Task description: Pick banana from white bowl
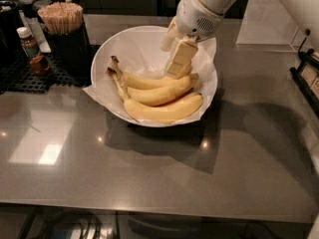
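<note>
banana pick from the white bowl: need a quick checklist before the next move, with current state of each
1. Target present: three yellow bananas lie in the wide, shallow white paper-lined bowl: ok.
2. Placement: the gripper is low inside the bowl, at the right end of the back banana: ok.
3. Gripper touching that banana: cannot tell.
4. Bowl sits flat on the grey counter: ok.
5. Dark cup of wooden sticks stands left of the bowl, apart from the arm: ok.
</note>
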You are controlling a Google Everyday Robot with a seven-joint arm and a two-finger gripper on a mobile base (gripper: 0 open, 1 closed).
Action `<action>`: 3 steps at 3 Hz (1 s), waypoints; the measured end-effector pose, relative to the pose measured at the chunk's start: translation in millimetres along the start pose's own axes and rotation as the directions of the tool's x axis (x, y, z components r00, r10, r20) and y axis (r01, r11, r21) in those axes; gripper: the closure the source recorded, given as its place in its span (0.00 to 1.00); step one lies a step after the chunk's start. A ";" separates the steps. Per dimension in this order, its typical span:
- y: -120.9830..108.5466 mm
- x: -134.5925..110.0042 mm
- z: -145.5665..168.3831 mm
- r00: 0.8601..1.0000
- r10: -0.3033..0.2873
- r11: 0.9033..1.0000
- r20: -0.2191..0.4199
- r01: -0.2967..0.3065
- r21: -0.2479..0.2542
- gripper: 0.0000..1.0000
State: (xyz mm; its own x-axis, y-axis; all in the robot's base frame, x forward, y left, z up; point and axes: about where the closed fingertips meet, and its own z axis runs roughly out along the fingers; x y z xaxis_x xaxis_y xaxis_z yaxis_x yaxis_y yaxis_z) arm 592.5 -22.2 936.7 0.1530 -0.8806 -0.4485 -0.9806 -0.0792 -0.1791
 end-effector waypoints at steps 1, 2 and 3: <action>1.8 -2.7 1.7 1.000 0.003 1.000 -0.003 -0.003 0.004 0.38; 11.7 -13.6 9.5 1.000 0.014 1.000 -0.025 -0.014 0.016 0.41; 11.2 -20.1 25.6 0.999 0.031 0.999 -0.019 -0.031 0.021 0.46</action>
State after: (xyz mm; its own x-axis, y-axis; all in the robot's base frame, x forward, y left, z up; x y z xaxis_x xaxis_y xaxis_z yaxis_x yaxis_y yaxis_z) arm 581.6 6.5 921.3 0.1201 -0.8911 -0.4375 -0.9821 -0.0423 -0.1834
